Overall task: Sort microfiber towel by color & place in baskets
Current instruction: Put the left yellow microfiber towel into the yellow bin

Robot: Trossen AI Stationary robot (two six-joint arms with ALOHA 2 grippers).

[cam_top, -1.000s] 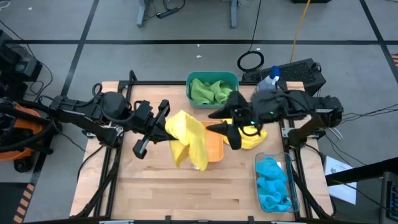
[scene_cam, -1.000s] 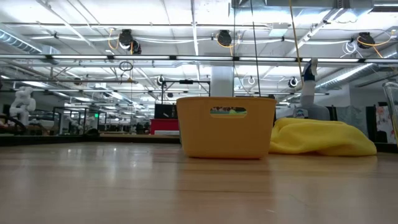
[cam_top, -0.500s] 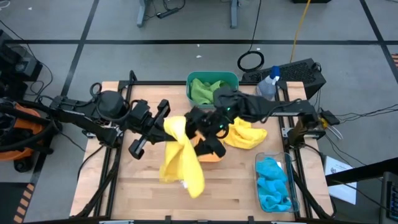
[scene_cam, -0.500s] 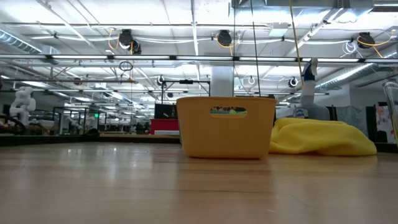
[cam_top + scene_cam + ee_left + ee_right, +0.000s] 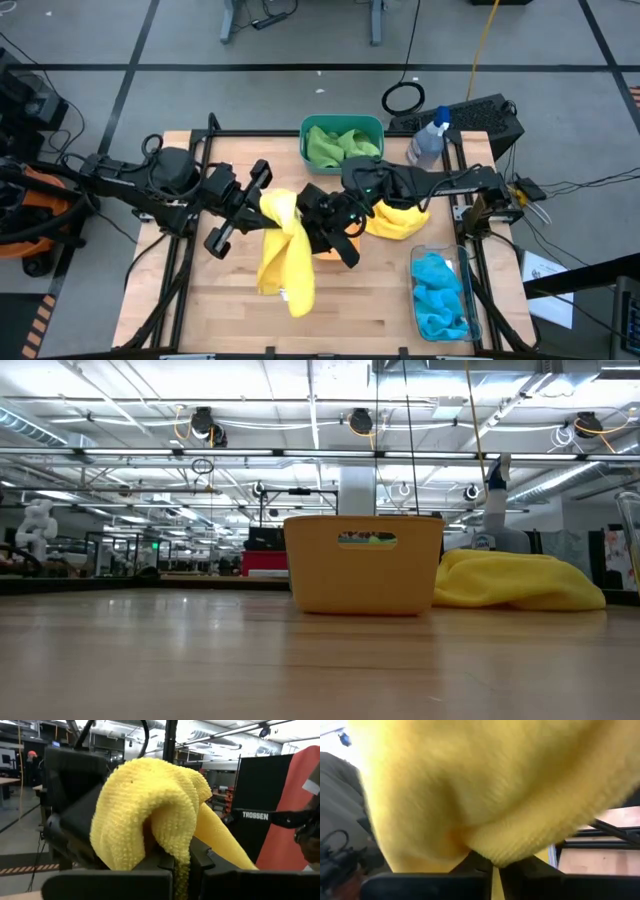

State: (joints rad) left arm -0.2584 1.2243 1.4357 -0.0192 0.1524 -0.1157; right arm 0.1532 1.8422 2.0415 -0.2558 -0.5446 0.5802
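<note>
The left gripper's (image 5: 268, 205) fingers are clamped on a yellow towel (image 5: 282, 252), which drapes over them in the left wrist view (image 5: 150, 815) and hangs in a long fold above the bare wood of the table (image 5: 220, 300) in the high view. The left arm reaches in from the table's left edge, its gripper over the middle of the table, just left of the orange basket (image 5: 335, 252). The right gripper (image 5: 322, 222) meets it there: its fingers are pinched on the same cloth, whose yellow pile fills nearly the whole right wrist view (image 5: 485, 785) and bunches into the narrow gap between the two dark fingers — so both grippers hold one towel between them, off the table.

The orange basket sits mostly under the right gripper in the high view; in the low view it stands upright on the table (image 5: 363, 565), with a slot handle in its near wall. Behind it, at the table's far edge, the teal basket (image 5: 342, 124) holds green towels (image 5: 335, 147). Just right of the orange basket a second yellow towel (image 5: 400, 220) lies crumpled on the wood, seen in the low view as a low heap beside the basket (image 5: 520, 580). Farther right, a spray bottle (image 5: 428, 140) stands near the far right corner, and the clear basket (image 5: 465, 290) along the right edge holds blue towels (image 5: 440, 295).
</note>
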